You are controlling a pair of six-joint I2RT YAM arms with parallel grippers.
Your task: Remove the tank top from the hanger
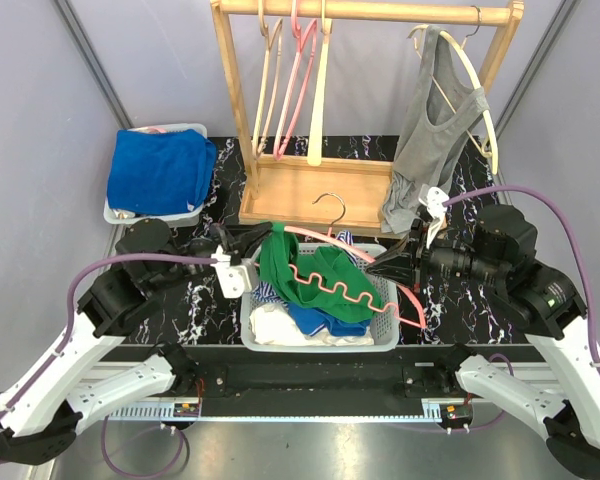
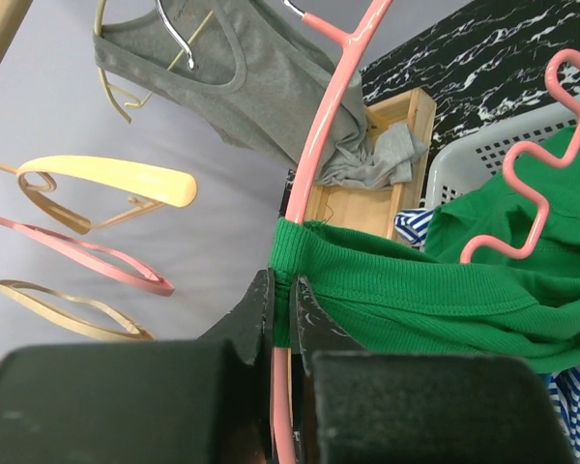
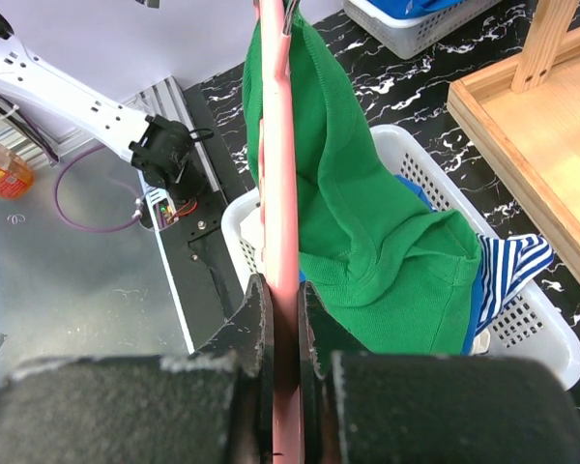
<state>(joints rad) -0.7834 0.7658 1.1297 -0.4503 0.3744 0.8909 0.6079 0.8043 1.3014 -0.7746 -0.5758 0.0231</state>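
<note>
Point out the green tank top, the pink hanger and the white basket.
green tank top (image 2: 416,290), left wrist view, ribbed body fabric.
pink hanger (image 3: 275,193), right wrist view, straight bar, midway up.
white basket (image 3: 534,329), right wrist view, perforated side wall.

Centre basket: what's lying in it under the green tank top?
Beneath the green tank top: a blue garment, a striped garment and white fabric; anything deeper is covered.
</note>
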